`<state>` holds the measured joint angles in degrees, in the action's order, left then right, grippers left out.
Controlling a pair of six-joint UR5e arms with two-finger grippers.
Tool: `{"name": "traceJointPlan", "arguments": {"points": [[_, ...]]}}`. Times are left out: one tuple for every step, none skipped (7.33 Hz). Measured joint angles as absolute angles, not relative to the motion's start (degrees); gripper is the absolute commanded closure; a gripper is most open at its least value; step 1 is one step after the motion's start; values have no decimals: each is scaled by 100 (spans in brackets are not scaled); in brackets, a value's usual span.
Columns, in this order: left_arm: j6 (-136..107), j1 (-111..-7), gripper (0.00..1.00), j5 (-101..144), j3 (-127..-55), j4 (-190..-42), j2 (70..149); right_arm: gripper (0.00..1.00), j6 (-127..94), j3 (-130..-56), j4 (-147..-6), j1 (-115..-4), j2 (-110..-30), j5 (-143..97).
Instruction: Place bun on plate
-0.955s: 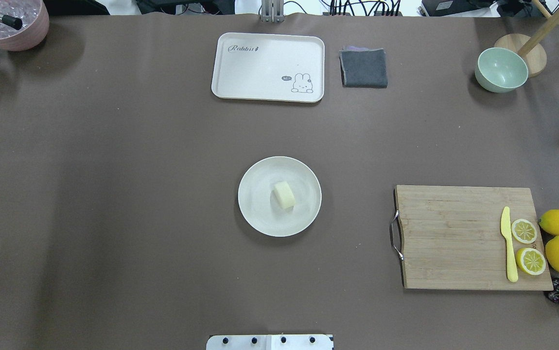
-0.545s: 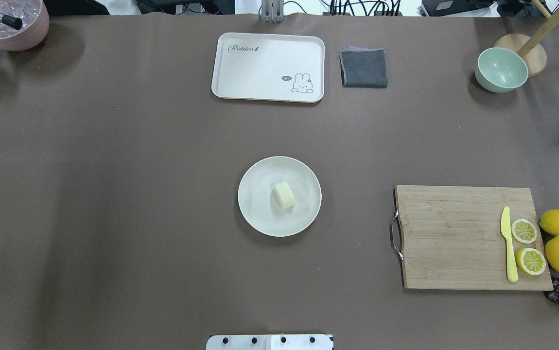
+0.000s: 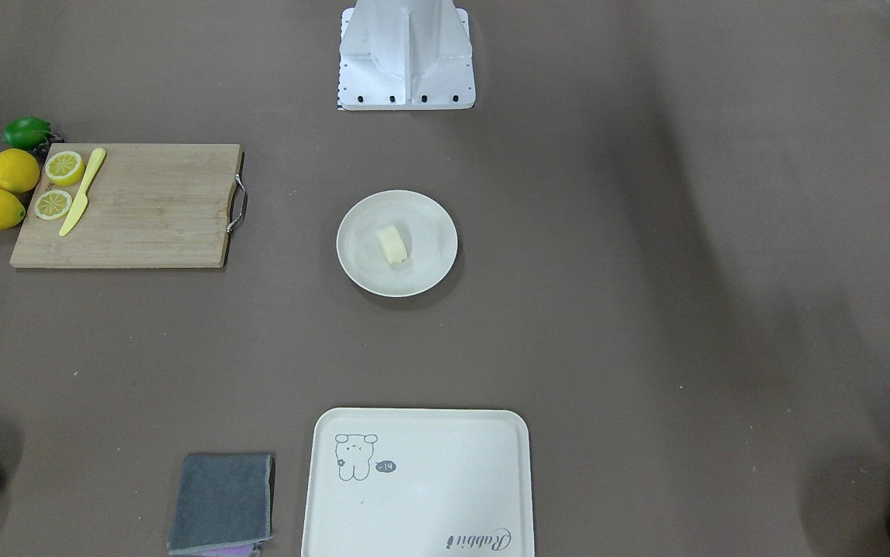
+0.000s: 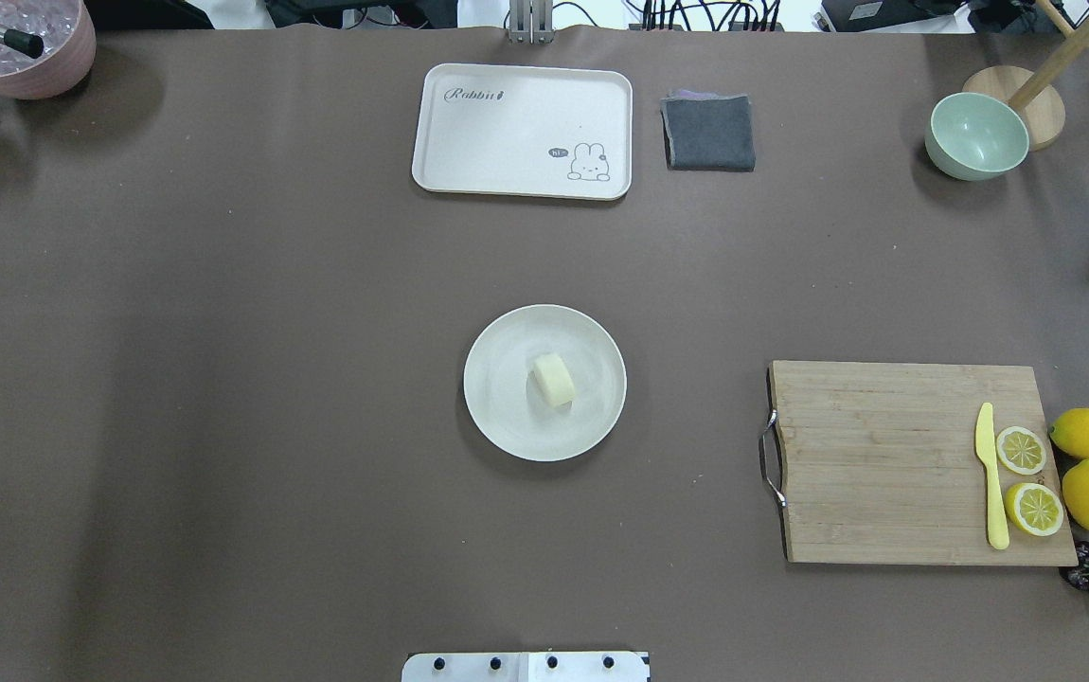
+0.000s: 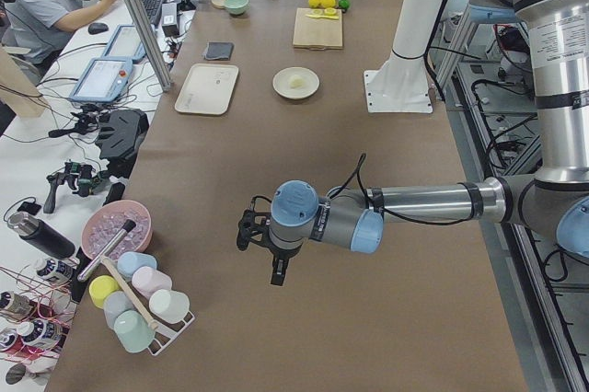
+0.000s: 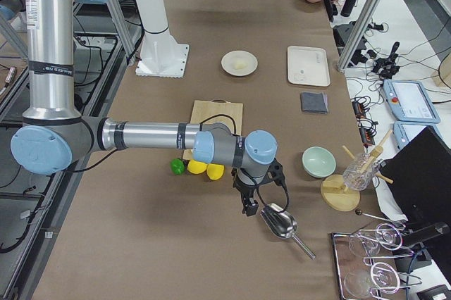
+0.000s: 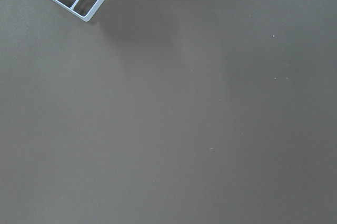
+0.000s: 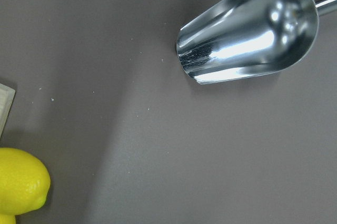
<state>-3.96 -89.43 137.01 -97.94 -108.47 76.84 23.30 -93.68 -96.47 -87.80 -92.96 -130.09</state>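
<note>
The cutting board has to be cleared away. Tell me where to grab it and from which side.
Probably by the metal handle on the short edge of the cutting board nearest the plate, coming in from that side. The handle bows out from the wood, leaving a gap for a finger. The opposite end carries the knife and lemon halves, so keep it level.

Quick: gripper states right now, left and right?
Left gripper: cannot be told, it shows only in a side view.
Right gripper: cannot be told, same reason.
</note>
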Motion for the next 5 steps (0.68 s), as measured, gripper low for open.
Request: {"name": "traceJointPlan", "arguments": {"points": [[-396, -8946, 3, 13704, -9786, -10851, 7680, 0, 2325, -9372, -9649, -8780, -9313, -13013], [-395, -8947, 3, 13708, -9790, -10853, 7676, 0, 2322, -9378, -9650, -8780, -9345, -13017], [-395, -8947, 3, 13710, -9794, -10856, 7676, 0, 2321, -9380, -9650, -8780, -9369, -13022], [-396, -8947, 3, 13713, -9800, -10860, 7678, 0, 2318, -9378, -9650, -8780, -9378, -13024], [-395, -8947, 3, 13717, -9802, -10862, 7680, 0, 2317, -9376, -9650, -8780, -9381, -13025]]}}
